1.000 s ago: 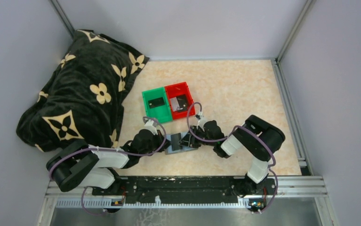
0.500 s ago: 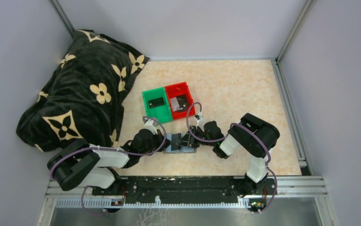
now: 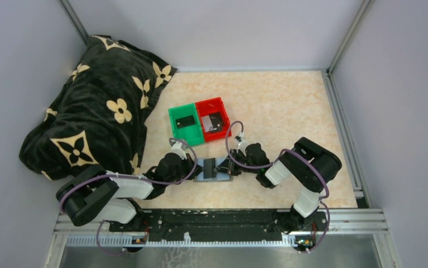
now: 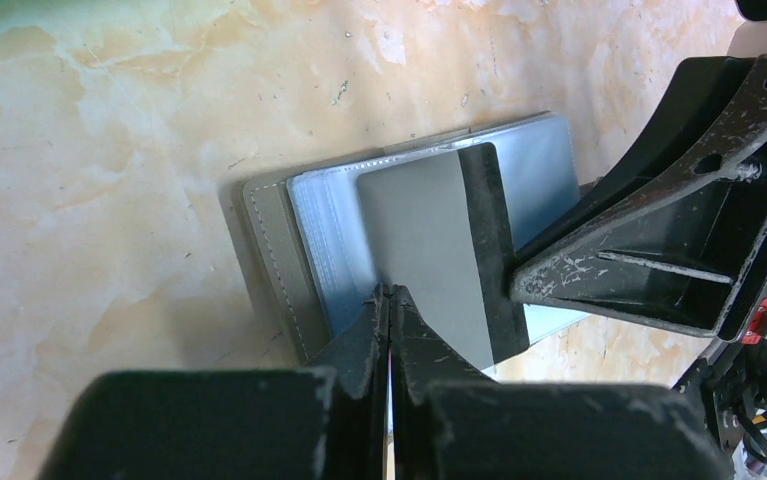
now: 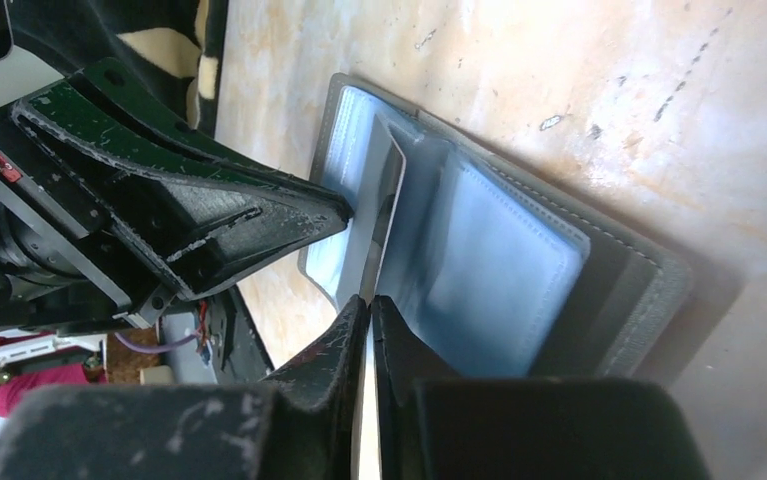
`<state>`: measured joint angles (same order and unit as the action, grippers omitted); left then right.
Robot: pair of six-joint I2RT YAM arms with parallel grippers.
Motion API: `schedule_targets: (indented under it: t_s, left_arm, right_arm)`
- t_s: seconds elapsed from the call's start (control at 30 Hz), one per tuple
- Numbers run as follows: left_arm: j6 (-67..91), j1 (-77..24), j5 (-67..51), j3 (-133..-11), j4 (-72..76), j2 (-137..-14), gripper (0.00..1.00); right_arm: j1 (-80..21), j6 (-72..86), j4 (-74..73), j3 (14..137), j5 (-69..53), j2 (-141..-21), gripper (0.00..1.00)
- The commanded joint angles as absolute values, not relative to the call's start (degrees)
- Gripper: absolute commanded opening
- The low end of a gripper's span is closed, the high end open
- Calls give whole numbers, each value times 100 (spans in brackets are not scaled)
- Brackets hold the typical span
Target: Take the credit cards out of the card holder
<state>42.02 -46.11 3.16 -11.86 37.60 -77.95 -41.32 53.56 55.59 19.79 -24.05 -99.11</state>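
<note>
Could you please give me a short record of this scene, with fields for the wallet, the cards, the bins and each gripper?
wallet: grey, lying open on the table between the two grippers
striped card: grey with a black stripe, lying across the wallet's clear sleeves
left gripper: shut, tips down on the wallet
right gripper: shut on the striped card's edge
green bin: holds one dark card
red bin: holds two loose cards
blanket: black, flowered, far left
</note>
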Motion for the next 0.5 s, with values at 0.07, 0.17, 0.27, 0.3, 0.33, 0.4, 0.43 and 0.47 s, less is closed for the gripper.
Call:
schedule_targets:
  t_s: [0.07,0.17,0.27,0.3,0.33,0.4,0.43,0.47]
  left_arm:
    - [4184,-4593,321,-1055,3349,-7908,0]
    - [4176,-4588,337,-1046,3319,-7869,0]
    - [4175,-4588,347,-1038,3313,-7857,0]
    - [4175,-4588,351,-1042,3313,-7864,0]
    - [4180,-4588,349,-1043,3313,-7870,0]
    - [4184,-4588,347,-1045,3313,-7875,0]
    - [4184,-4588,347,-1052,3313,-7875,0]
    - [4184,-4588,344,-1042,3313,-7876,0]
  right_arm:
    - [-4043,5088,5409,1964,-2295,-9585,0]
    - [-4048,5080,5407,1989,-2337,-9627,0]
    - [-4051,5125,5570,2005,-2428,-9731,13]
    - [-4051,5155,5636,2008,-2466,-9778,13]
    - [-4045,5195,5720,2010,-2501,-9828,10]
    - [-4044,5261,5842,2011,-2536,-9904,3]
    - [-4051,5272,5881,2013,-2549,-9933,0]
    - [-4047,5279,5891,2006,-2555,-9934,0]
